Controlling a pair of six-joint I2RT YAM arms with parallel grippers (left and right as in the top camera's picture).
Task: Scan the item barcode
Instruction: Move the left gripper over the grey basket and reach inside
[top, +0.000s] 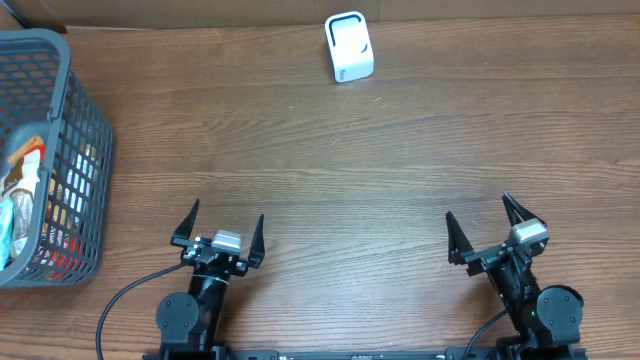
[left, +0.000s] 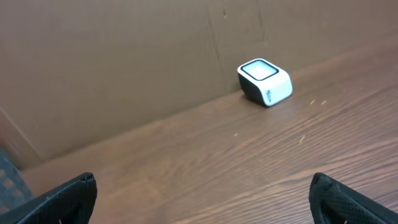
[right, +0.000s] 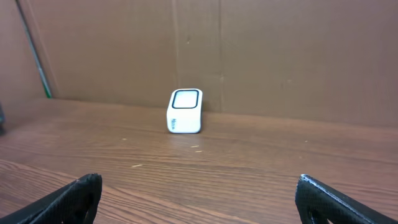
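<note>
Overhead: left end effector (top: 228, 212) and right end effector (top: 478, 207) gaped wide and empty, scanner (top: 349, 47) at the worktop's (top: 350, 170) far edge, items (top: 25, 185) crammed in the basket (top: 92, 140) at left, where a grab might snag neighbours.

- We see a brown wood-grain table (top: 350, 170).
- A white barcode scanner (top: 349, 47) stands on it at the far edge.
- A grey mesh basket (top: 88, 170) sits well left of the scanner, toward the near side.
</note>
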